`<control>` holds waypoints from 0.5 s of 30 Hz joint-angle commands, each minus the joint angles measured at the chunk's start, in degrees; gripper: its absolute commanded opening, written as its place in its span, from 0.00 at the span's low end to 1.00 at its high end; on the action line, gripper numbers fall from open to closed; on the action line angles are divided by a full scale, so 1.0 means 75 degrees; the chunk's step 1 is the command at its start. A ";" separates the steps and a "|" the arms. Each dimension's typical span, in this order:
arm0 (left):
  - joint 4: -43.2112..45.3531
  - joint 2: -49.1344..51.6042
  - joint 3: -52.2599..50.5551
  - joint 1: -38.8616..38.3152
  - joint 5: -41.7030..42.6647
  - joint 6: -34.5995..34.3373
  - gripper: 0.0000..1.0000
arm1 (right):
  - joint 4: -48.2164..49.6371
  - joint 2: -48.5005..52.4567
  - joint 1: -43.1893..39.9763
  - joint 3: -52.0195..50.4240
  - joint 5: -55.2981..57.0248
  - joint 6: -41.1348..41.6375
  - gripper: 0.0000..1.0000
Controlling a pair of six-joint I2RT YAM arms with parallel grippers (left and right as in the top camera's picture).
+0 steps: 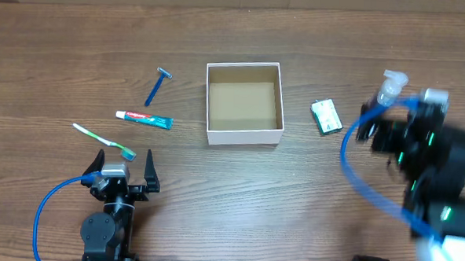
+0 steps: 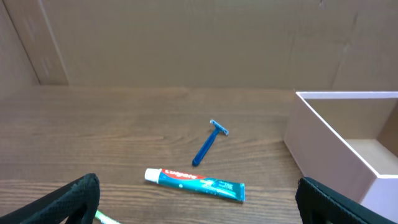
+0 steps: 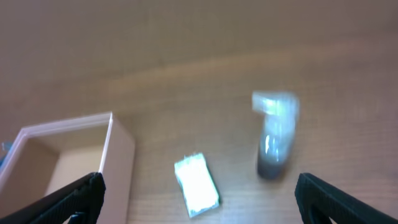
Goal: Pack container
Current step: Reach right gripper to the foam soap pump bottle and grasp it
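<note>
The container [image 1: 244,135], a square white-walled box with a brown inside, stands empty mid-table; it also shows in the left wrist view [image 2: 329,149] and the right wrist view [image 3: 118,155]. Left of it lie a blue razor [image 1: 159,85], a toothpaste tube [image 1: 144,119] and a green-white toothbrush [image 1: 102,140]. My left gripper [image 1: 124,169] is open and empty just below the toothbrush. The tube [image 2: 196,185] lies ahead between its fingers [image 2: 198,208]. My right gripper [image 1: 390,125] is blurred, open and empty [image 3: 198,199], right of a green-white packet [image 1: 325,116].
A clear spray bottle [image 1: 389,88] stands upright right of the packet, close to my right gripper; it shows blurred in the right wrist view [image 3: 275,134] beside the packet [image 3: 196,185]. The razor [image 2: 208,144] lies beyond the tube. Blue cables loop by both arms.
</note>
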 commanded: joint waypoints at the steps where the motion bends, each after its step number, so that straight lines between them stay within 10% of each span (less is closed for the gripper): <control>1: 0.0044 -0.0029 -0.0041 0.0047 -0.0050 0.0172 1.00 | -0.1411 0.2130 0.0000 0.2821 0.0219 -0.0134 1.00; 15: 0.0044 -0.0029 -0.0041 0.0047 -0.0047 0.0172 1.00 | -0.3555 0.4616 -0.1565 0.4433 -0.0236 -0.0248 1.00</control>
